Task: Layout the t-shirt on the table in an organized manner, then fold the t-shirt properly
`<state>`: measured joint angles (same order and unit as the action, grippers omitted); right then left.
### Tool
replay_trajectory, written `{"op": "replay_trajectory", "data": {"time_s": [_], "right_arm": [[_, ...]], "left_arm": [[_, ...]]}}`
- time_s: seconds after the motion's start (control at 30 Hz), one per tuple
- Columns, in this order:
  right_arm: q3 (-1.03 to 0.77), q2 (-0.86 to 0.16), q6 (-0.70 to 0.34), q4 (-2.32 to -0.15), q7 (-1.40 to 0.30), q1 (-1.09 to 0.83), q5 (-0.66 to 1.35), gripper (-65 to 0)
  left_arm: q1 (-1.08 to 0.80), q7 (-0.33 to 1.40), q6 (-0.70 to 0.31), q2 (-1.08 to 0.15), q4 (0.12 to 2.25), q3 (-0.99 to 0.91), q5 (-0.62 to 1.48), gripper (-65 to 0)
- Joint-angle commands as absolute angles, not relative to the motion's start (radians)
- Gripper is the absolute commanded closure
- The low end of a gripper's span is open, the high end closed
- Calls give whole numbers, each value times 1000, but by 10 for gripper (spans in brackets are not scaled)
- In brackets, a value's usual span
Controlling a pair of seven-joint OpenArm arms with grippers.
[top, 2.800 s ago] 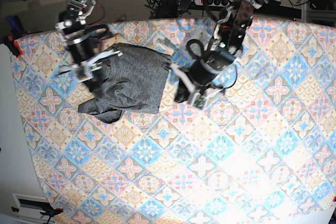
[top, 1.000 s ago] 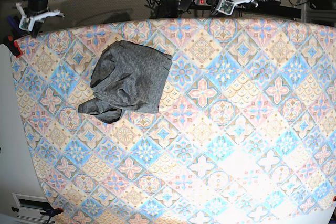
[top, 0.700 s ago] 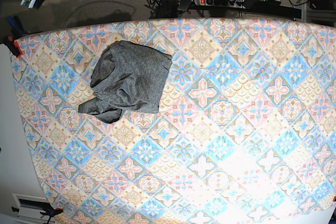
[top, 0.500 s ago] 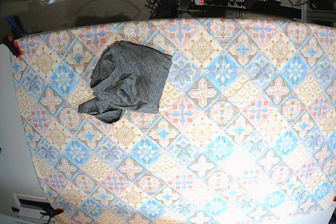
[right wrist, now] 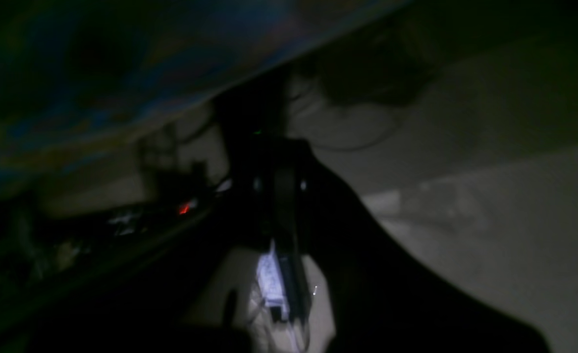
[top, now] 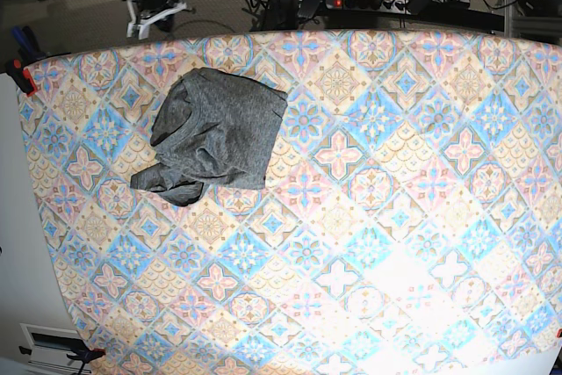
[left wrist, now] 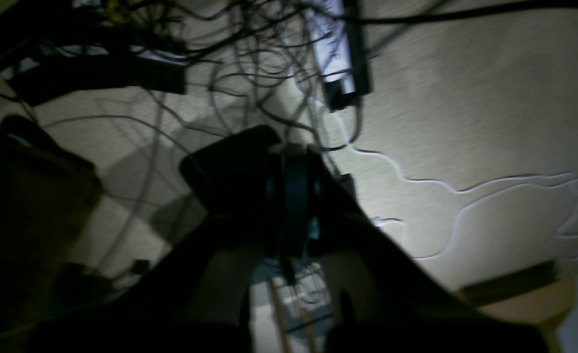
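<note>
Both my tools, left (left wrist: 291,215) and right (right wrist: 281,215), are closed and empty off the tabletop (top: 421,217); the bunched t-shirt (top: 215,138) lies nearer my right arm.

One t-shirt (top: 215,136), crumpled. One tabletop (top: 395,217), patterned. One red clamp (top: 19,77) at its edge. Two grippers: left (left wrist: 291,215), right (right wrist: 281,206), each with jaws together.
</note>
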<state>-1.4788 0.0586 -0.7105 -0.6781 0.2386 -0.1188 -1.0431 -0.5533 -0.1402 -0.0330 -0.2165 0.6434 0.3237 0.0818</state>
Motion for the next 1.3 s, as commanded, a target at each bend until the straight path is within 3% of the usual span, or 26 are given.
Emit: {"op": "replay_trajectory", "data": {"time_s": [0.0, 0.07, 0.27, 0.43, 0.63, 0.97, 1.27], "right_arm": [[-1484, -5, -698, -659, 269, -127, -1036, 0], [-1484, -51, -673, -575, 275, -133, -1052, 0], [-1484, -61, -400, -355, 275, -130, -1182, 0], [-1484, -61, -203, -255, 272, -128, -1188, 0], [-1484, -61, 22, -239, 274, -128, -1191, 0], [-1484, -56, 160, -71, 275, -128, -1190, 0], [-1484, -59, 162, -56, 271, -81, -1190, 0]], "left_arm": [[-558, -179, -35, -220, 587, 326, 84, 0], [-510, -263, -42, -220, 456, 331, 84, 0], [-306, -312, -213, -200, 91, 323, 140, 0], [-208, -298, -236, -200, 39, 329, 240, 0], [-70, -119, -229, -197, 1, 331, 237, 0], [7, -42, -229, -200, 2, 332, 236, 0], [5, -42, -229, -194, 2, 332, 236, 0]]}}
